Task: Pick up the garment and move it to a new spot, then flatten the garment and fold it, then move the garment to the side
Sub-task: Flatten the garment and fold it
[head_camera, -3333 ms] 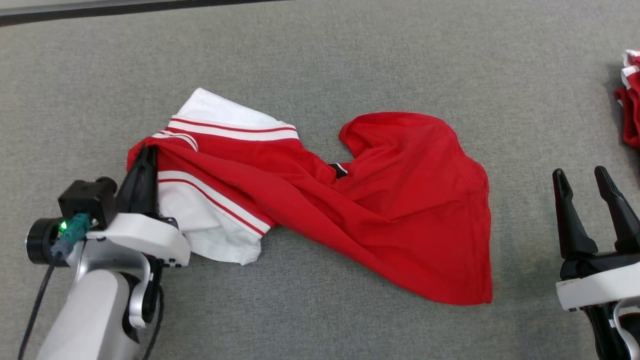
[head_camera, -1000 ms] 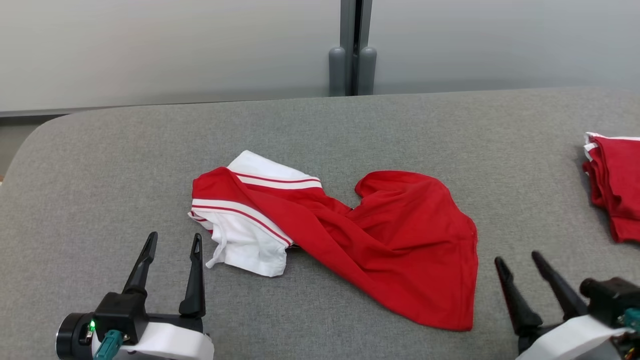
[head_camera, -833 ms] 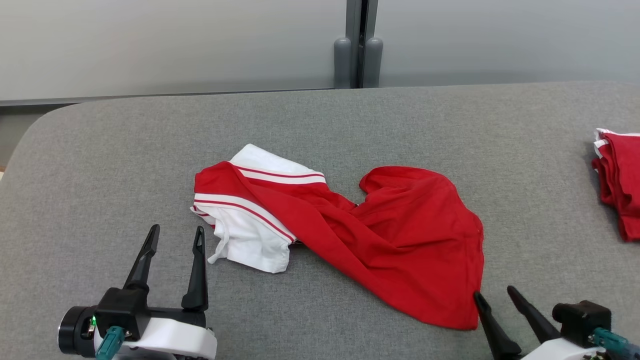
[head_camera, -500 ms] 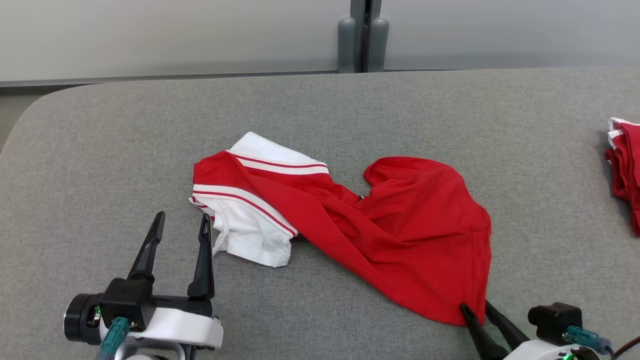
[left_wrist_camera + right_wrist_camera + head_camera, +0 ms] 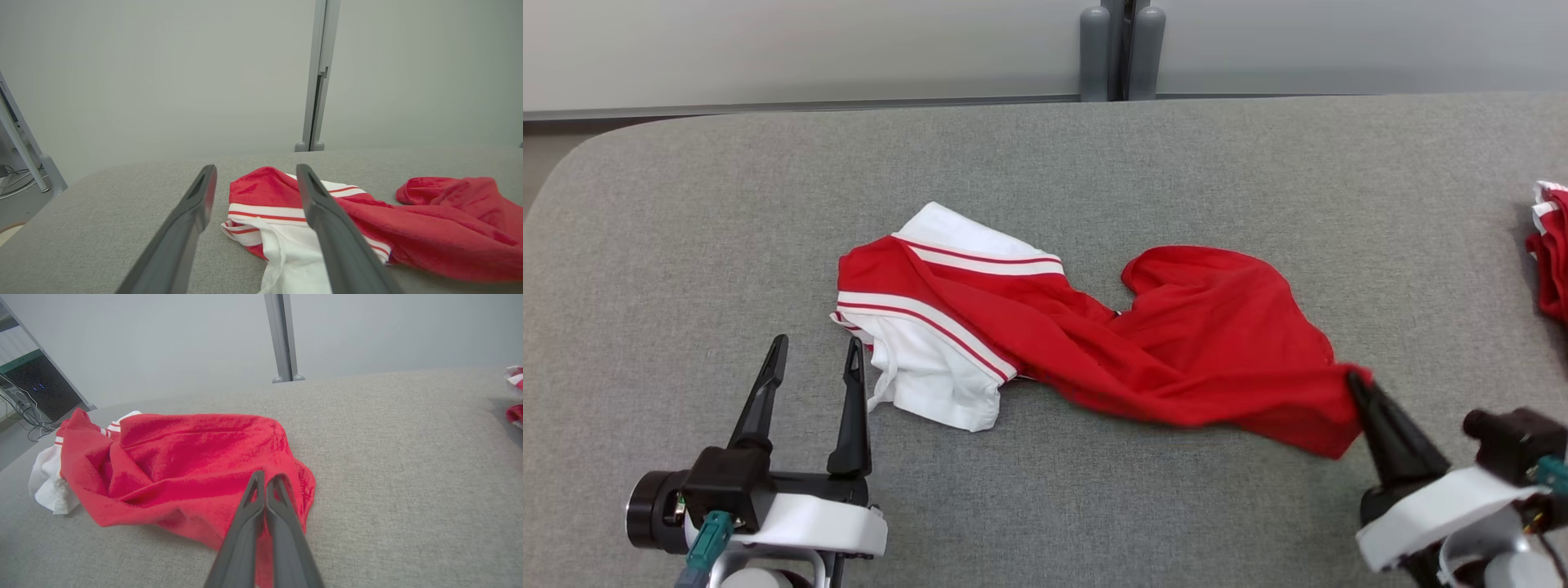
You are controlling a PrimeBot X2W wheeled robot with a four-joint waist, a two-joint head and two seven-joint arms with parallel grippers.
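Logged left gripper [image 5: 817, 341] at lower left of the head view, low over the grey padded tabletop [image 5: 1045, 155]. Found its jaws spread wide with nothing between them, fingers aimed at the far edge. Judged its right finger to be just beside the white sleeve [image 5: 931, 392]; could not tell whether touching.

Recorded the red shirt [image 5: 1176, 359] rumpled mid-table, stretched left to right. Saw two white, red-striped sleeves bunched at its left end, one nearer and one farther, parted by a diagonal red fold. Noted the red body twisted and creased from there toward the right, with a rounded lobe at the far side.

Found right gripper [image 5: 1354, 378] at lower right, jaws pressed together on the shirt's near right corner. Confirmed in the right wrist view: both fingers closed tight, red cloth pinched at the tips. Saw that corner drawn to a point at the fingertips, hem apparently raised off the tabletop, shadow beneath.

Spotted a second red-and-white garment [image 5: 1553, 261] at the far right edge, well apart from the shirt, cut off by the frame. Noted a grey post [image 5: 1121, 49] against the pale wall behind the table.
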